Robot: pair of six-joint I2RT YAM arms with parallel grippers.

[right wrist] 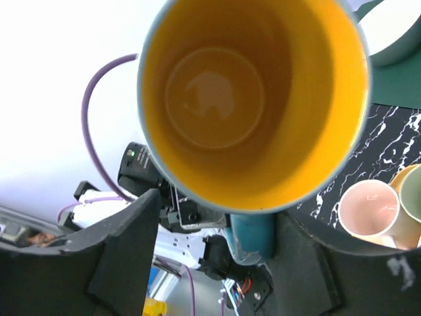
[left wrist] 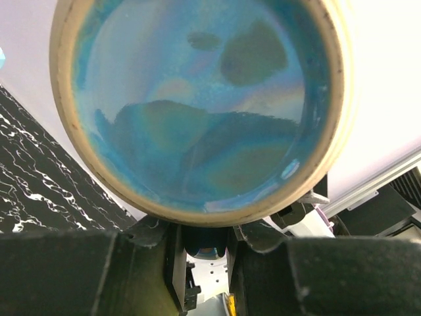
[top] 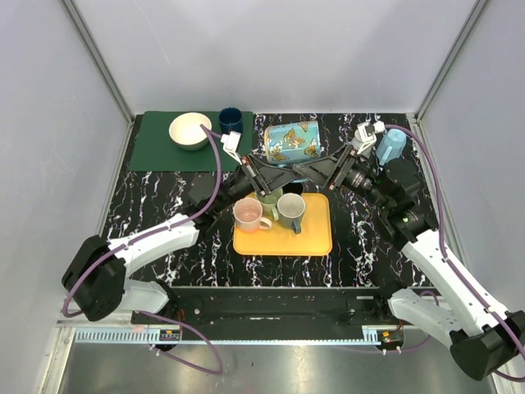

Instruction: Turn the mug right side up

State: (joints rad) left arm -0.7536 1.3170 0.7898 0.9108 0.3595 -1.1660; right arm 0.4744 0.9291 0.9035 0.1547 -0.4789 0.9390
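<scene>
Item, mug (top: 291, 141): I read it as lifted off the desk (top: 164, 205), lying on its side just beyond the far edge of the yellow tray (top: 316, 240); long axis level, running left to right between my two arms; mouth toward the right arm, base toward the left. Glazed ceramic, pale blue outside with orange butterflies; glossy yellow inside; base a shiny blue disc ringed by a bare cream foot; teal handle (right wrist: 253, 238) on the underside.

Item, left hand (left wrist: 204, 257): narrow, fingers closed on a dark blue piece under the base, which I take to be the handle; this hand carries the mug.

Item, right hand (right wrist: 220, 237): wide, fingers standing either side of the handle without pinching it, facing straight into the mouth.

Judgement: both hands meet at the handle, neither nearer; the mouth has to swing up, but first the right hand has to draw clear, leaving the mug with the left.

Items on the tray: pink mug (top: 246, 213), green mug (top: 271, 199), grey mug (top: 291, 209), all upright and well below the hands; a low carry could clip them.
</scene>
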